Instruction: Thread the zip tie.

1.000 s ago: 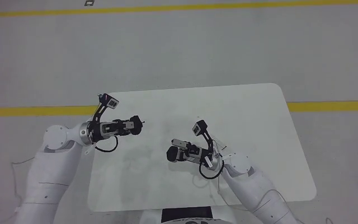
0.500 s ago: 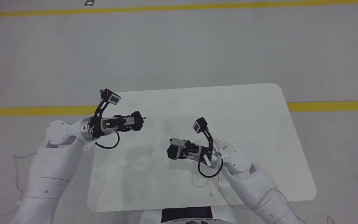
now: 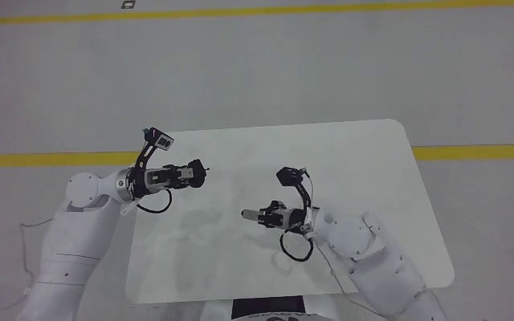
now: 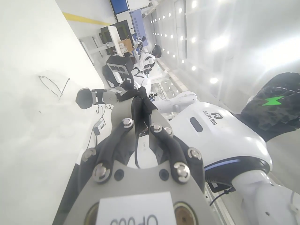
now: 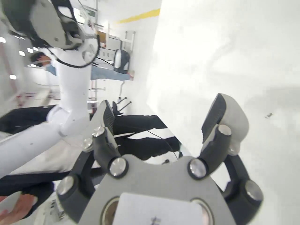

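Gaping right jaws; zip tie (image 4: 54,87) on table (image 4: 35,47)

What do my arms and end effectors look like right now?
The left arm and right arm are white, rounded shells, each with a black cable looping at the wrist. The left end effector and right end effector share a grey base plate, black linkages with silver bolts, pale fingers, black pads and a white label.

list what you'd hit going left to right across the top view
left wrist camera → left end effector → right end effector → right wrist camera → right table edge
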Motion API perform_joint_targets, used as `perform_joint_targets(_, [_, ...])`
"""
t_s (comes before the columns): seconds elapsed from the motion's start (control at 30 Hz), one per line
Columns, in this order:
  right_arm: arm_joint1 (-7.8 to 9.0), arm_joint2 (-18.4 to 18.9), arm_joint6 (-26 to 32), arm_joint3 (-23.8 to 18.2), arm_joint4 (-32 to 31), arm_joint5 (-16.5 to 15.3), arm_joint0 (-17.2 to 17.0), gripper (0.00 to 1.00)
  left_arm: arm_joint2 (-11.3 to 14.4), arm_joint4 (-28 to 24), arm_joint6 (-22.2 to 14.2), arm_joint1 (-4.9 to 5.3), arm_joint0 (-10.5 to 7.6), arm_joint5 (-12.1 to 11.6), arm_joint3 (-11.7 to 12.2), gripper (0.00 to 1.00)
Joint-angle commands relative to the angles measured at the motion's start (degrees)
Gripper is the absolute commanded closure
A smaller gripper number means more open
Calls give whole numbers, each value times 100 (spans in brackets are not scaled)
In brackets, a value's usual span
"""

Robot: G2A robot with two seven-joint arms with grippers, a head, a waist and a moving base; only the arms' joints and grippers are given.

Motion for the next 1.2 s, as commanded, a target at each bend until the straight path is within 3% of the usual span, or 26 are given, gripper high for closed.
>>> perform_joint_targets(0.0, [-4, -26, -26, -10, 28, 9, 1, 0, 0, 0, 0, 0, 0, 0, 0, 100])
perform_joint_targets(0.17, [0, -24, -120, 6, -73, 18, 0, 0, 0, 0, 0, 0, 0, 0, 0, 100])
perform_joint_targets(0.33, [64, -224, 226, -171, -1719, 604, 246, 0, 0, 0, 0, 0, 0, 0, 0, 100])
perform_joint_targets(0.5, [26, -204, 1038, 9, -2691, 604, 501, 0, 0, 0, 0, 0, 0, 0, 0, 100])
perform_joint_targets(0.6, [-68, -289, 1550, 86, -2907, 604, 607, 0, 0, 0, 0, 0, 0, 0, 0, 100])
perform_joint_targets(0.87, [-78, -290, 1561, 95, -2939, 604, 617, 0, 0, 0, 0, 0, 0, 0, 0, 100])
perform_joint_targets(1.03, [-117, -447, 1688, 531, -3273, 604, 763, 0, 0, 0, 0, 0, 0, 0, 0, 100])
perform_joint_targets(1.17, [-209, -349, 1622, 708, -3145, 604, 794, 0, 0, 0, 0, 0, 0, 0, 0, 100])
